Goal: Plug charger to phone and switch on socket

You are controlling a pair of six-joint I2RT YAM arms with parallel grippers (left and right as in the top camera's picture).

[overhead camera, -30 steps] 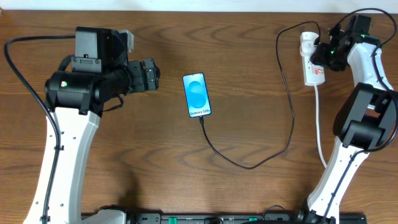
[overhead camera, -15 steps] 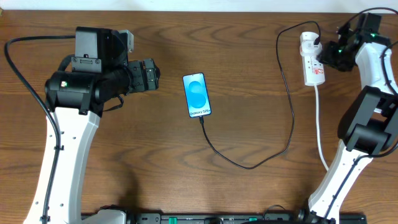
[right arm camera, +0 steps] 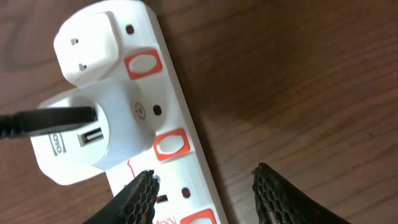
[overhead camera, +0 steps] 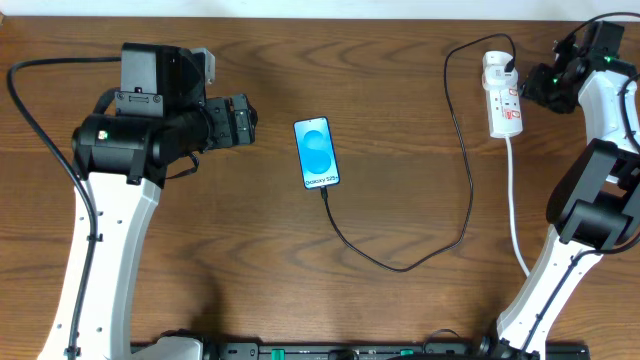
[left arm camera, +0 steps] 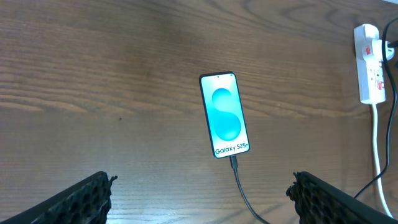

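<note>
On the wooden table (overhead camera: 250,290), nearest to the robot's base, the charger (overhead camera: 400,268) makes a loose loop at 5 o'clock from the phone (overhead camera: 317,153). Its small plug tip sits in the phone's lower edge, and the cable then climbs toward 1 o'clock to a white adapter (right arm camera: 93,143) standing in the socket (overhead camera: 502,95). The phone lies flat near the middle of the table, screen up and lit light blue. At 9 o'clock from it the left gripper (overhead camera: 245,122) hovers with its 2 fingers spread wide and nothing between them. The socket lies in the far 2 o'clock corner, its long side pointing to 12 o'clock, and its white cord (overhead camera: 512,200) goes down toward 6 o'clock. Just at 3 o'clock from it is the right gripper (right arm camera: 205,190), about half open and gripping nothing. 1 finger (right arm camera: 134,199) is over the strip's edge, the other is over bare wood. Whether the red-framed switches (right arm camera: 171,144) are on, I cannot tell.
</note>
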